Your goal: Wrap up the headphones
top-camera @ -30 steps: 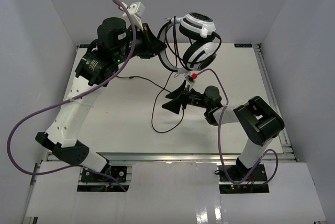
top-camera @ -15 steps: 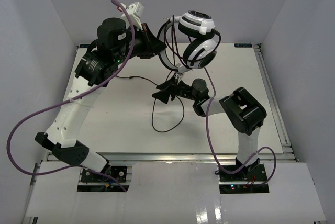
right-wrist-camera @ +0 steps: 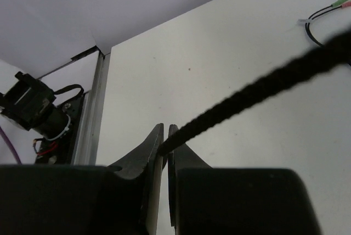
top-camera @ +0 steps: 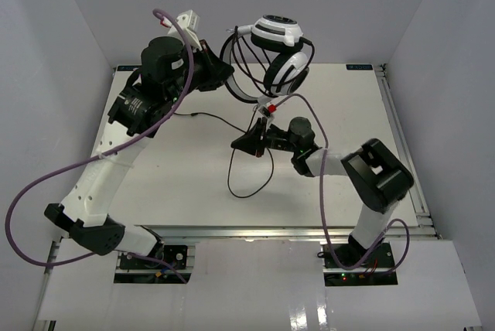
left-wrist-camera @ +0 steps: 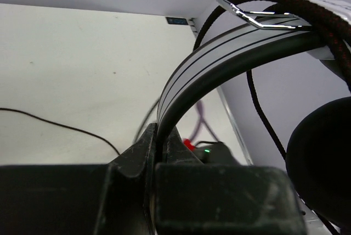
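The headphones hang in the air above the back of the table, white earcups stacked, with several turns of black cable around them. My left gripper is shut on the white headband, which runs between its jaws; a dark earcup fills the right edge. My right gripper sits below the headphones and is shut on the braided black cable, pinched at the fingertips. Slack cable loops on the table. The green and red plugs lie on the table.
White table with metal rails at the right edge and front edge. Purple robot cables arc off both arms. Grey walls close in the left, back and right.
My right gripper has closed from open onto the black cable and its arm has shifted. My left arm has carried the headphones slightly up and left.
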`<act>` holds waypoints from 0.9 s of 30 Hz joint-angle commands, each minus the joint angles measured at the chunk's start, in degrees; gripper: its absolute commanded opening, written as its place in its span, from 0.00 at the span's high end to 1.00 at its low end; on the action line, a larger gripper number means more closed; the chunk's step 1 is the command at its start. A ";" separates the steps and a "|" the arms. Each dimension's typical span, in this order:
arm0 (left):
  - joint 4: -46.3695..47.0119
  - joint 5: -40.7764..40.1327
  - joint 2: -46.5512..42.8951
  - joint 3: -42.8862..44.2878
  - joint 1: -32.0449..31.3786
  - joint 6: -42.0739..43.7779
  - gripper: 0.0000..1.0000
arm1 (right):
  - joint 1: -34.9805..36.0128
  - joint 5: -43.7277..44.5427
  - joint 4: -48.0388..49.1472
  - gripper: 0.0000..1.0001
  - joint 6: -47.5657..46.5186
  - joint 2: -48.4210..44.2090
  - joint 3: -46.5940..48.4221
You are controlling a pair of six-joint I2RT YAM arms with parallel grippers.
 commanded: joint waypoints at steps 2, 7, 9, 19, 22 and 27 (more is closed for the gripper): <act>4.68 -13.21 -6.49 -4.13 0.29 1.10 1.00 | 0.17 2.74 -31.48 0.92 -25.22 -18.89 -2.39; 9.32 -19.41 -10.11 -12.79 1.01 2.76 1.00 | 1.39 8.85 -66.20 0.92 -46.07 -26.53 6.05; 11.58 -22.03 -10.63 -14.59 1.07 3.12 1.00 | 2.86 12.27 -78.34 0.92 -52.39 -27.75 8.33; 17.06 -25.77 -11.53 -20.19 3.22 3.74 1.00 | 11.41 19.75 -102.70 0.92 -68.47 -36.25 9.14; 16.41 -26.21 -10.66 -20.76 3.70 4.74 1.00 | 13.07 30.80 -103.97 0.92 -72.88 -38.75 10.29; 16.95 -28.19 -9.34 -24.48 4.33 7.14 1.00 | 13.28 54.12 -101.90 0.92 -80.96 -39.98 11.85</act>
